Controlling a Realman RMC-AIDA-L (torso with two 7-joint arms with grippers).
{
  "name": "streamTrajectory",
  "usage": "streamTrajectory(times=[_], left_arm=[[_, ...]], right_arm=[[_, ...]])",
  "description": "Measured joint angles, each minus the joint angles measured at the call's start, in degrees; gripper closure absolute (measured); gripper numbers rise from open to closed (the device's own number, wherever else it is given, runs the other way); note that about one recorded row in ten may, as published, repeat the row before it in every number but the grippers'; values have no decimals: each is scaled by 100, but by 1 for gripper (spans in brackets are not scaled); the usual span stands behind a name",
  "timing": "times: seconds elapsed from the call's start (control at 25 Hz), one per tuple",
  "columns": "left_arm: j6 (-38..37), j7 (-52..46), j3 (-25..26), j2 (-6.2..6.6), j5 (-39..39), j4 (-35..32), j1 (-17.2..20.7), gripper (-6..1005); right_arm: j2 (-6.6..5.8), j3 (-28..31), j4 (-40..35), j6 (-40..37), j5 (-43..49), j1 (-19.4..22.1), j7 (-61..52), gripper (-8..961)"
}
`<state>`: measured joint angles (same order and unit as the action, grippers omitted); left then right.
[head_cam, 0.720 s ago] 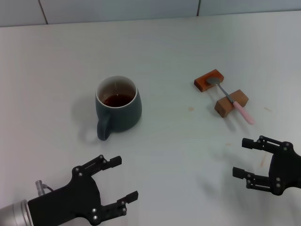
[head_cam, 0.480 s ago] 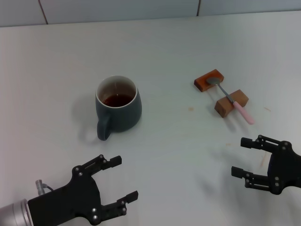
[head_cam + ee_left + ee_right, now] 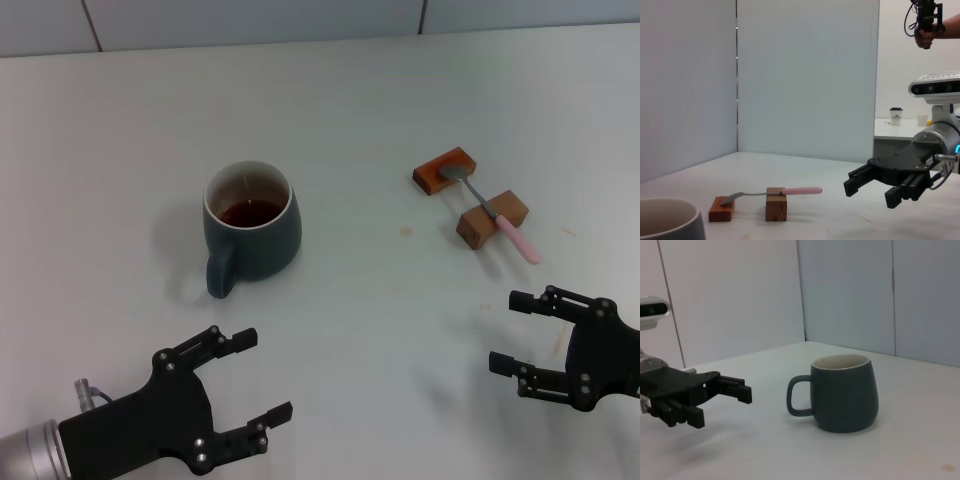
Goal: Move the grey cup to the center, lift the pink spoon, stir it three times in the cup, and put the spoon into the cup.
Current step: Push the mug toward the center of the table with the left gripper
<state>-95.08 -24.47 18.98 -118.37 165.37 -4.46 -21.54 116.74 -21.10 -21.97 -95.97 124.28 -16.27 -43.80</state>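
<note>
bare table (image 3: 400,300) btwn cup (image 3: 252,222), spoon (image 3: 492,211)

Slate-grey cup (image 3: 252,225), pink-handled spoon (image 3: 495,215), brown blocks (image 3: 492,221), white table (image 3: 380,90).

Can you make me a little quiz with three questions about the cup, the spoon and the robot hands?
1. True or false: the pink spoon lies across two brown blocks.
2. What is in the grey cup? A milk, B dark brown liquid, C nothing.
3. Fill in: the left gripper and the right gripper are both ____, holding nothing.

Key: 1 true. 2 B. 3 open.
</note>
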Motion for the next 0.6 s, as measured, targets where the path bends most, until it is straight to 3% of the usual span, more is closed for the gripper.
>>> streamTrajectory(times=[0.36,0.6], left_arm=[[23,-152,96,25,-25,-80,-7,250],[35,-168,88,20,-27,-81,-13,512]], right_arm=[[-2,1,0,-1,0,1,-22,179],[-2,0,0,-4,0,12,-24,179]])
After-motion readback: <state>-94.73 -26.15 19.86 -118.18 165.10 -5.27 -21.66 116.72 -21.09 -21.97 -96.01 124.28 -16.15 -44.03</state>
